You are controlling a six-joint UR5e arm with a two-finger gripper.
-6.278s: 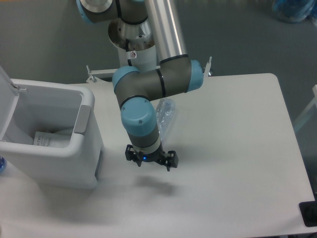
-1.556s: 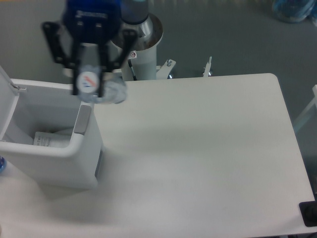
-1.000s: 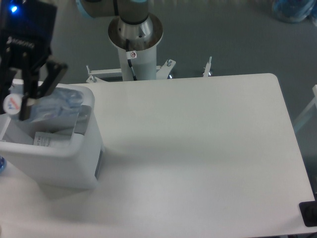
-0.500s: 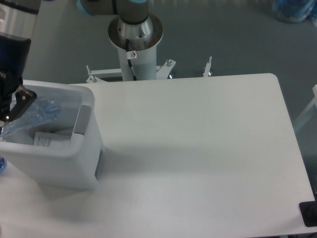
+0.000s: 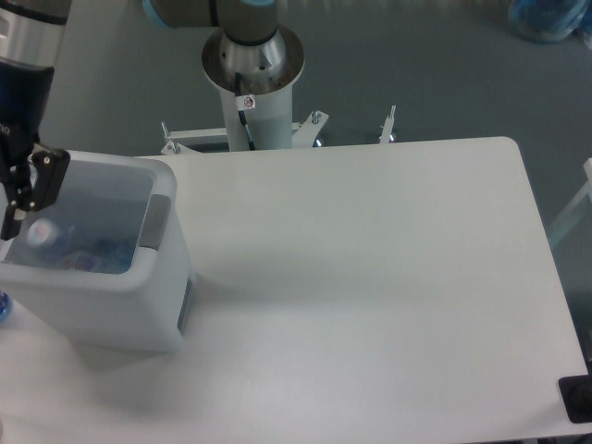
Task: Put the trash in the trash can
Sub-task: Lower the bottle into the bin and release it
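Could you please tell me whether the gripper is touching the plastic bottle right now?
Apart. The single camera view shows the bottle lying blurred inside the trash can, below the gripper.

arm: far left, angled down | gripper [image 5: 17, 190]: fingers spread

Even, diffuse overhead light, moderately bright; no hard glare. White table [image 5: 370, 277] reads slightly washed, with faint soft banding of shade across its middle. Soft shadow on the near right side of the trash can [image 5: 162, 277]. Bottle [image 5: 69, 250] inside the can is smeared by motion blur, outline lost. Gripper [image 5: 23, 190] at the left edge dark, cropped, slightly soft. Low resolution, mild grain overall.
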